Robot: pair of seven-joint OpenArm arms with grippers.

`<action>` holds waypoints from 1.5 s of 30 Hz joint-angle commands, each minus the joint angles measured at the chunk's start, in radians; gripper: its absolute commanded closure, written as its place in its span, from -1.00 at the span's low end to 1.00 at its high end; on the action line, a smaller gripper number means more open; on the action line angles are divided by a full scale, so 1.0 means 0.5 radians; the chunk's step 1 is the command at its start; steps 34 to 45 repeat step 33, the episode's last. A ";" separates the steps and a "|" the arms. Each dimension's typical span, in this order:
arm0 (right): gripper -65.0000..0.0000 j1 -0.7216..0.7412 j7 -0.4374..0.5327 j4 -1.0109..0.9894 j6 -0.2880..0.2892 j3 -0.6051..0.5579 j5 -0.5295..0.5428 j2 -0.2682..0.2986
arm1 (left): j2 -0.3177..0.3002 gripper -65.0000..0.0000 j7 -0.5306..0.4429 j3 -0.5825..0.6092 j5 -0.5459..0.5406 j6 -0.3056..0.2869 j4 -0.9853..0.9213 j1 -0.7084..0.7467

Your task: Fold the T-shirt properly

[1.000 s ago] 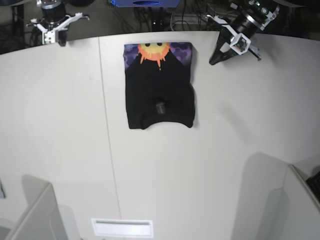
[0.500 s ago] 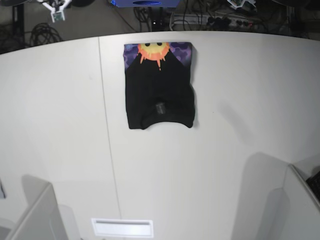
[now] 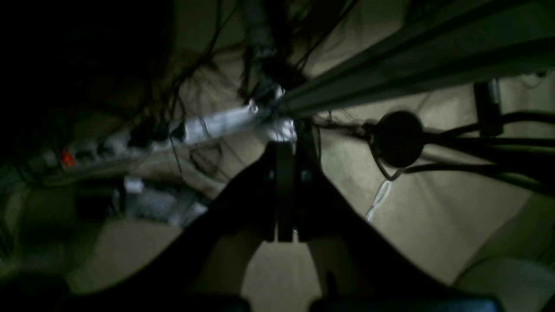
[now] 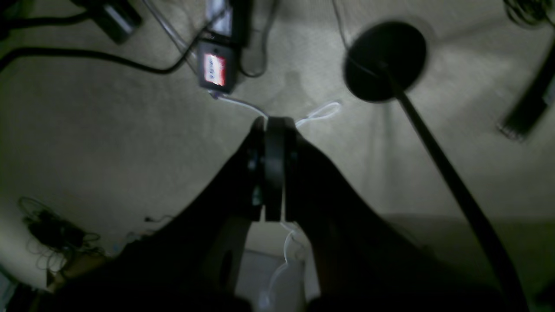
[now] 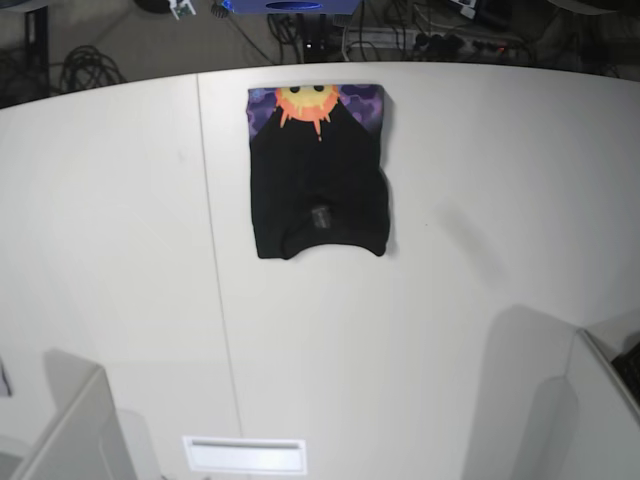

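- One white table [image 5: 440, 330] fills most of the base view, with one thin seam running down it, left of the cloth in that view.
- One T-shirt [image 5: 318, 185] lies on the table near its far edge, folded into a compact, roughly rectangular bundle. Most of what shows is black, with one small grey patch near the curved lower edge; across the far end runs a purple patterned strip with one part of an orange-yellow sun face, two dark eyes showing.
- Two grippers, both away from the T-shirt. The left gripper [image 3: 278, 149] has its two fingers together, nothing visible between them, above a dim floor with cables; the picture is dark, so the finer clutter there seems hard to name. The right gripper [image 4: 274, 125] also has its two fingers together, with nothing visible between them.
- One white rectangular piece [image 5: 246, 456] with one dark slot lies at the near side of the base view.
- One round black disc [image 4: 385, 60] shows in the right wrist view, one dark rod crossing it.
- One small box [image 4: 217, 67] with one red-and-white label sits near that disc.
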 commanded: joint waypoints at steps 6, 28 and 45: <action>1.00 0.398 0.108 -0.756 0.010 -0.240 0.001 0.000 | 0.121 1.00 -0.081 0.003 0.008 -0.020 -0.714 -0.383; 1.00 0.830 1.044 -1.867 0.004 -0.264 0.007 -0.258 | 0.207 1.00 -0.302 0.120 0.373 0.475 -1.475 -0.840; 1.00 0.833 1.044 -1.861 0.004 -0.271 0.007 -0.224 | 0.207 1.00 -0.302 0.120 0.373 0.493 -1.475 -0.874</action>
